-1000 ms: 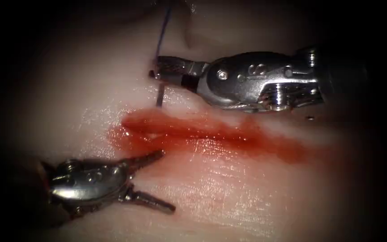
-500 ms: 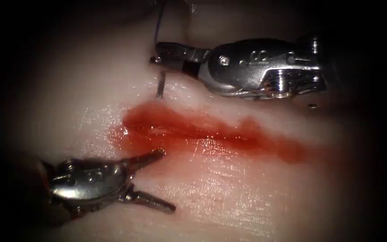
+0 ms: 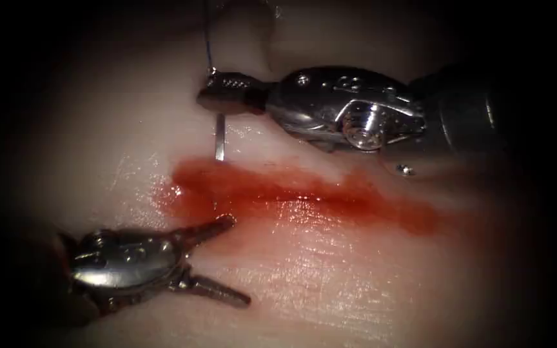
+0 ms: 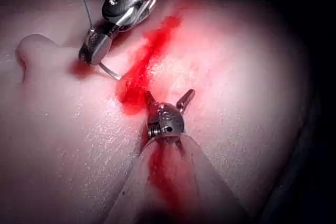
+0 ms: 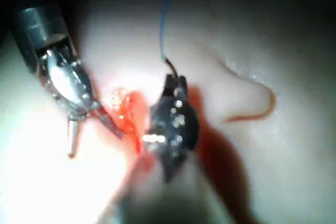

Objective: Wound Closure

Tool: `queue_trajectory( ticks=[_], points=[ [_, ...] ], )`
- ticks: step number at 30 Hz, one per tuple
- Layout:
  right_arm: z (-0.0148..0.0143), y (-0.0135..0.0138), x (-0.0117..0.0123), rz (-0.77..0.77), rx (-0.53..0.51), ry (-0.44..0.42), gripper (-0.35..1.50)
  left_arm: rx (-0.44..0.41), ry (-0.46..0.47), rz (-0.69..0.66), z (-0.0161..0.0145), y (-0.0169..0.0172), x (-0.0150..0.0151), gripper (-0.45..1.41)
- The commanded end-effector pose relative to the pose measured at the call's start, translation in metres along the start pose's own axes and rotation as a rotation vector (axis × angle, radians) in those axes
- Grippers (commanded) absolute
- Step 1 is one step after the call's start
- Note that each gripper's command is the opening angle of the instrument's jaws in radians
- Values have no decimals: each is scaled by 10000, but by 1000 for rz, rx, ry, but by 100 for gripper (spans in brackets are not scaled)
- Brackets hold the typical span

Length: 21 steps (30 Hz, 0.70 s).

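Observation:
The cut (image 3: 304,193) runs across the tissue (image 3: 330,283), wet with red fluid. My right tool (image 3: 206,98) is shut on the curved needle (image 3: 220,138) close to its thread end, just beyond the cut's left end. The needle hangs down with its tip at the tissue surface by the fluid's far edge; I cannot tell whether it has entered. Blue thread (image 3: 208,38) rises from the jaws. My left tool (image 3: 240,260) stands open on the near side, holding nothing, one jaw touching the fluid's edge. The left wrist view shows those open jaws (image 4: 169,96) and the needle (image 4: 109,71).
A raised fold of tissue (image 3: 272,38) lies behind the right tool, also seen as a bump (image 4: 31,51). The red fluid spreads rightward along the cut (image 3: 414,216). In the right wrist view the thread (image 5: 164,19) leads away from the shut jaws (image 5: 173,85).
The right tool has shifted left and turned at its wrist, bringing the needle tip down toward the cut's far edge. The left tool has stayed still and open.

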Motion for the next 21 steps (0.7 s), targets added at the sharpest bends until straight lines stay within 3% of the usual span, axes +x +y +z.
queue_trajectory(
  ticks=[1, 12, 21],
  points=[
    [8, -6, -8, 22, 26, -13, -35, -5, -2, -2, 6, 4, -8, 88],
    [-1, -26, -29, 235, 136, -76, -35, 1, -6, 7, -9, 0, -17, 88],
    [0, -40, -34, 253, 189, -117, -35, 4, -8, 9, -13, -1, -19, 88]
  ],
)
